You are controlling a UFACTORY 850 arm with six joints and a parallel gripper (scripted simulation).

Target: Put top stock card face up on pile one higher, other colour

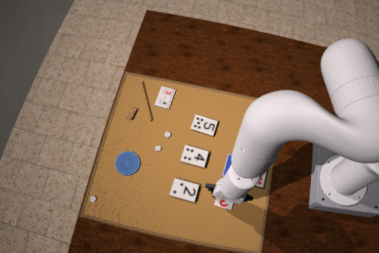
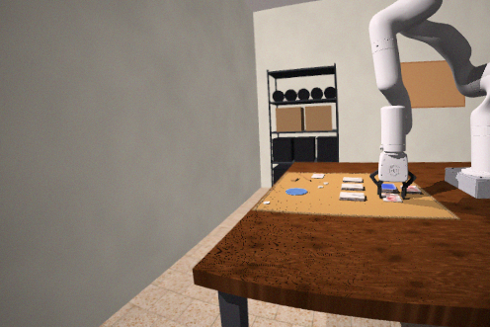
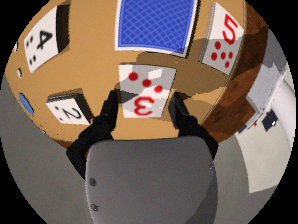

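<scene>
The gripper (image 3: pixel 144 104) is open and hangs low over a face-up red 3 card (image 3: pixel 143 92), with one finger on each side of it. I cannot tell if the fingers touch the card, which lies flat on the tan card cloth (image 1: pixel 153 167). The blue face-down stock (image 3: pixel 158 12) lies just beyond the card, and a face-up red 5 (image 3: pixel 222 39) lies beside the stock. Three piles show a black 5 (image 1: pixel 205 124), a black 4 (image 1: pixel 195 156) and a black 2 (image 1: pixel 185 189). In the top view the arm hides most of the stock (image 1: pixel 228 163) and part of the red 3 (image 1: pixel 223 203).
On the cloth's far side lie a blue disc (image 1: pixel 127 163), three small white counters (image 1: pixel 167 134) (image 1: pixel 158 148) (image 1: pixel 92 199), a thin stick (image 1: pixel 147 105), a small block (image 1: pixel 132 112) and a small reference card (image 1: pixel 165 97). The robot base (image 1: pixel 340 183) stands at the table's right.
</scene>
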